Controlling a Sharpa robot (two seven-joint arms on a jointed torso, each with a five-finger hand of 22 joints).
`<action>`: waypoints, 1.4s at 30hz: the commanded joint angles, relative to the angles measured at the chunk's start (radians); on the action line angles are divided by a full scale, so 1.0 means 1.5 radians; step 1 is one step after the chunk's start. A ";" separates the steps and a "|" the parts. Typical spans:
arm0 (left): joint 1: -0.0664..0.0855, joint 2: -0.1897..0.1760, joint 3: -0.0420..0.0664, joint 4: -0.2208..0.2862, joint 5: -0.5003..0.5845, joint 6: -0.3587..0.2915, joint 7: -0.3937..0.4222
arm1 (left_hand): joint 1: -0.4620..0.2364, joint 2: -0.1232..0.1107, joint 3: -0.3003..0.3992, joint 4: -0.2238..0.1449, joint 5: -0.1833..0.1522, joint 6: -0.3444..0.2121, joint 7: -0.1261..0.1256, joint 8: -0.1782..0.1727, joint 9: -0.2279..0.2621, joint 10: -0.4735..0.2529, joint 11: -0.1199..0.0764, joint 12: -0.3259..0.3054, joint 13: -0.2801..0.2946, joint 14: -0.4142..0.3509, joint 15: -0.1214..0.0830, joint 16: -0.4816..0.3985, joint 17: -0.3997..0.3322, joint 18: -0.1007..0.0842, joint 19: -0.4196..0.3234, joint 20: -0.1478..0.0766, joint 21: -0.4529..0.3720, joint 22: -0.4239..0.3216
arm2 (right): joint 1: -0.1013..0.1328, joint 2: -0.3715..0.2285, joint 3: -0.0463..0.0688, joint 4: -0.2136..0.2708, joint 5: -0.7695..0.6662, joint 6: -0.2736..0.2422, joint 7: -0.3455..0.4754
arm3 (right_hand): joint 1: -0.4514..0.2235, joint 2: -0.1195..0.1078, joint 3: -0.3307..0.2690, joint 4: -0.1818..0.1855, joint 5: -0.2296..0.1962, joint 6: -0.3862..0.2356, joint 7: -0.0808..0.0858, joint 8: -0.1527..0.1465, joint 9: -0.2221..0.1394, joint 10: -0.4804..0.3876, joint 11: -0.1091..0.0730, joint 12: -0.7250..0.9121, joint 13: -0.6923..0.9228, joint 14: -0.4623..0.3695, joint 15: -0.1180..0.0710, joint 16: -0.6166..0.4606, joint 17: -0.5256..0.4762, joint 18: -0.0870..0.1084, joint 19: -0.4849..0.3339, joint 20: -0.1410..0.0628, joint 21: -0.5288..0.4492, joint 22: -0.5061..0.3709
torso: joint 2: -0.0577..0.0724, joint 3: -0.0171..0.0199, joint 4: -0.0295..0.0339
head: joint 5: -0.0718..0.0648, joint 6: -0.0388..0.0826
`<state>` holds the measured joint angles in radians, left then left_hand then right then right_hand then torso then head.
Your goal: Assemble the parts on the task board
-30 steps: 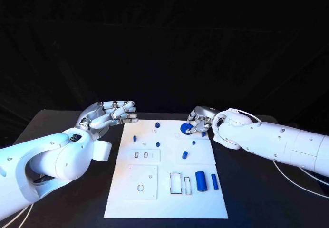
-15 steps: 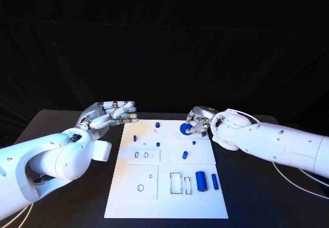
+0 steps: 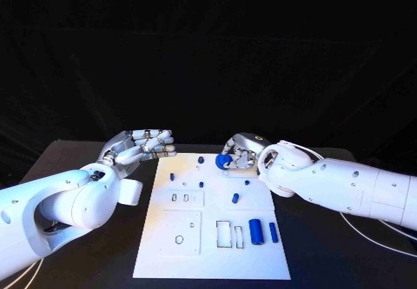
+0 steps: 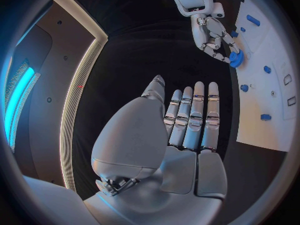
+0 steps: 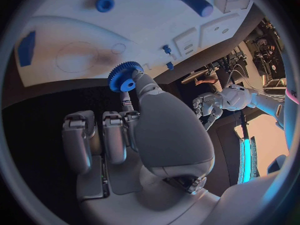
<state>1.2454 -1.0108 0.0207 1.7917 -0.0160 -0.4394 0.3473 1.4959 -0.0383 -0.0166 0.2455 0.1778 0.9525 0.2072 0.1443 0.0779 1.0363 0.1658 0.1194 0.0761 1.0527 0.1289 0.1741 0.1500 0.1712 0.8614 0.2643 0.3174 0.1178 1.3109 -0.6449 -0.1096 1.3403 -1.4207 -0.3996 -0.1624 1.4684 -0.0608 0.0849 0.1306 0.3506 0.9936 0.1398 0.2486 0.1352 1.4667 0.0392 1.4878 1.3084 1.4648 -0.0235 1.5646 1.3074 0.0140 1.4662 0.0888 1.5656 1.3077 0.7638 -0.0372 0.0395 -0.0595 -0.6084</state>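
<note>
One blue gear [image 5: 125, 77] in right hand [image 3: 241, 152], above task board [image 3: 213, 253].

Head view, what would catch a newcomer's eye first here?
Probably the right hand, holding a blue toothed gear in its fingers over the far end of the white task board. Next, the left hand, empty, raised beside the board's far left corner, and the big blue cylinder lying near the board's near right end.
</note>
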 commanded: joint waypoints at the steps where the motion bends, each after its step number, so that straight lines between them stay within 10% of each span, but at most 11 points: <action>1: 0.001 0.002 0.000 0.001 0.002 0.013 0.003 | 0.008 0.001 -0.003 -0.002 -0.002 0.002 0.004 -0.004 0.000 0.000 0.000 -0.003 0.000 -0.001 0.000 -0.004 0.001 0.009 0.004 0.001 0.003 -0.001 | 0.001 0.019 0.000 -0.001 -0.048 -0.034 -0.015 | -0.009 0.001 0.005 0.001 0.004 0.031 -0.017 -0.003 0.006 0.021 -0.003 0.003 0.117 0.071 -0.004 0.004 0.176 -0.009 0.070 -0.005 0.003 0.175 | 0.001 -0.0008 0.0023 | 0.001 0.001; 33: 0.001 0.007 0.000 0.000 0.002 0.013 0.002 | 0.010 0.001 -0.003 -0.002 -0.002 0.002 0.004 -0.005 0.000 0.000 0.000 -0.004 -0.001 -0.001 0.000 -0.005 0.001 0.009 0.004 0.001 0.003 -0.001 | -0.034 0.144 -0.006 -0.096 -0.071 -0.002 -0.019 | -0.031 -0.012 0.022 0.007 0.001 0.028 -0.014 -0.018 0.004 0.016 0.000 -0.003 0.112 0.071 -0.002 0.004 0.176 -0.009 0.068 -0.004 0.002 0.174 | 0.002 0.0006 0.0000 | 0.014 -0.006; 42: 0.001 0.007 0.000 0.000 0.002 0.013 0.001 | 0.010 0.001 -0.003 -0.002 -0.002 0.002 0.004 -0.005 0.000 0.000 0.000 -0.004 -0.001 -0.001 0.000 -0.005 0.001 0.009 0.004 0.001 0.003 -0.001 | -0.036 0.153 -0.007 -0.112 -0.065 -0.007 -0.016 | -0.073 -0.040 0.016 0.018 -0.059 -0.058 0.020 -0.090 -0.019 -0.012 0.030 -0.031 0.083 0.071 0.023 0.004 0.175 -0.007 0.063 0.016 -0.003 0.168 | 0.002 0.0005 0.0002 | 0.013 -0.004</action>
<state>1.2455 -1.0029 0.0206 1.7897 -0.0157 -0.4373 0.3455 1.5012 -0.0330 -0.0166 0.2455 0.1778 0.9524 0.2072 0.1406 0.0779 1.0363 0.1658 0.1194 0.0762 1.0527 0.1289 0.1694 0.1509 0.1711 0.8614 0.2643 0.3174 0.1178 1.2572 -0.4172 -0.1199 1.1748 -1.5124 -0.4305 -0.1884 1.3636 -0.1128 0.1166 0.1583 0.2674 0.9128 0.1664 0.1206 0.1091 1.4486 0.0791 1.4464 1.3080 1.4671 0.0044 1.5645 1.3078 0.0142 1.4661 0.1047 1.5654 1.3073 0.7664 -0.0360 0.0393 -0.0393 -0.6149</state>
